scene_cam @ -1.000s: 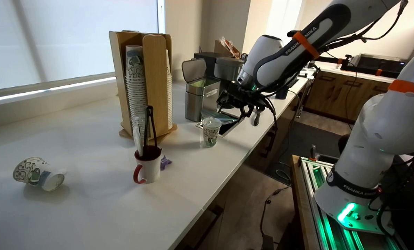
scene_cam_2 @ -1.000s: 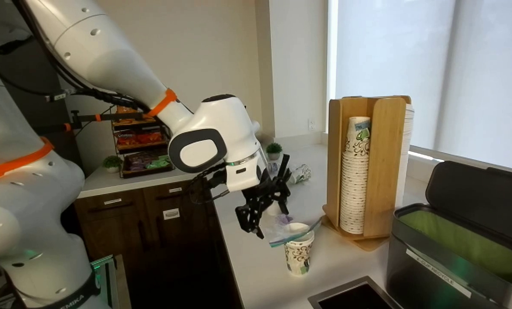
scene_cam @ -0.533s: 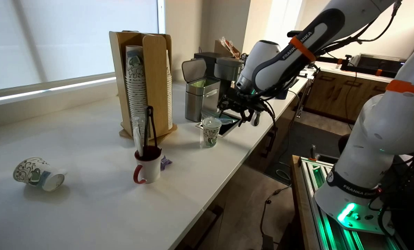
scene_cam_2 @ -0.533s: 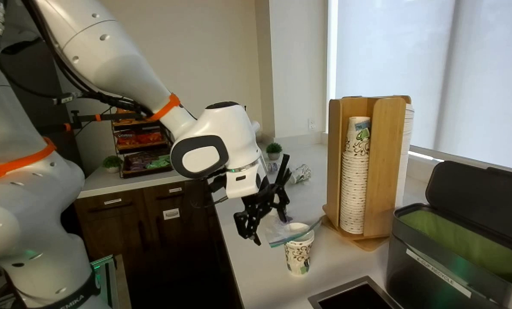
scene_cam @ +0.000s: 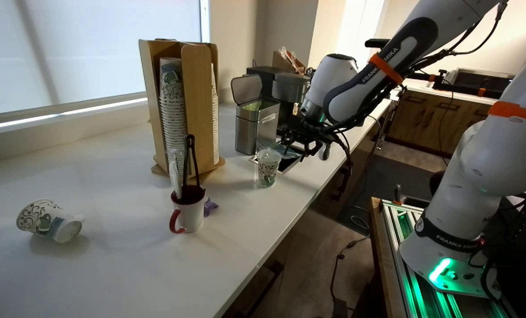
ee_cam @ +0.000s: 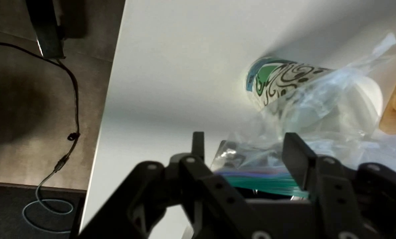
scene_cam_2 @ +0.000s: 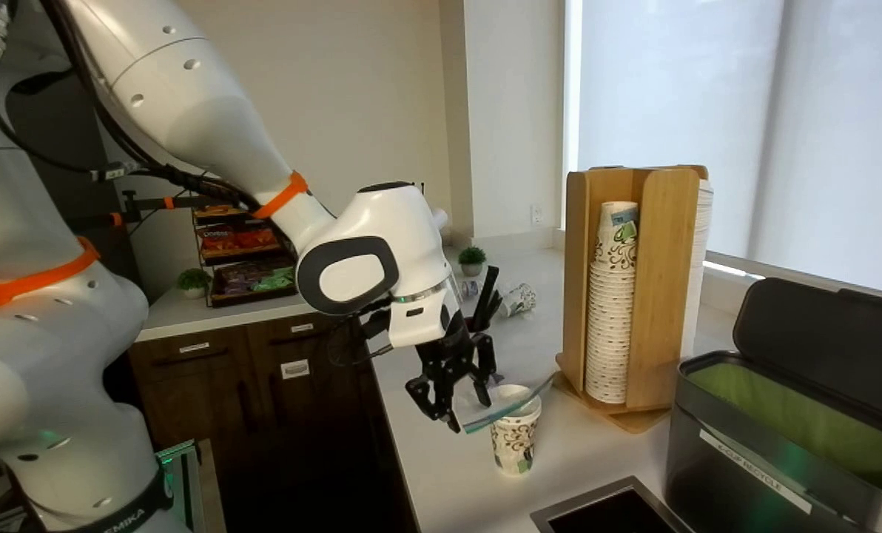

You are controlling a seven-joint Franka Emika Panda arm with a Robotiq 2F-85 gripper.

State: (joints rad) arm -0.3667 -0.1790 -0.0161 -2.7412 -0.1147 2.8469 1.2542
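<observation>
My black pincer (ee_cam: 246,149) stands open, two fingers apart, and in the wrist view the end of one clear plastic bag with a teal zip edge (ee_cam: 262,159) shows between them. That bag lies over the mouth of one white paper cup with a swirl print (scene_cam_2: 515,448), upright on the white table (scene_cam: 126,274); whether any plastic sits inside, I cannot tell. Beside it, a tall light-wood rack (scene_cam: 197,110) holds stacked printed paper cups (scene_cam: 172,119), two stacks showing in an exterior view. One silver metal bin (scene_cam: 247,134), its lid raised, contains a green liner (scene_cam_2: 781,416). One white mug with a red handle (scene_cam: 194,218) holds black tongs (scene_cam: 186,170); one more printed cup (scene_cam: 44,221) lies on its side.
</observation>
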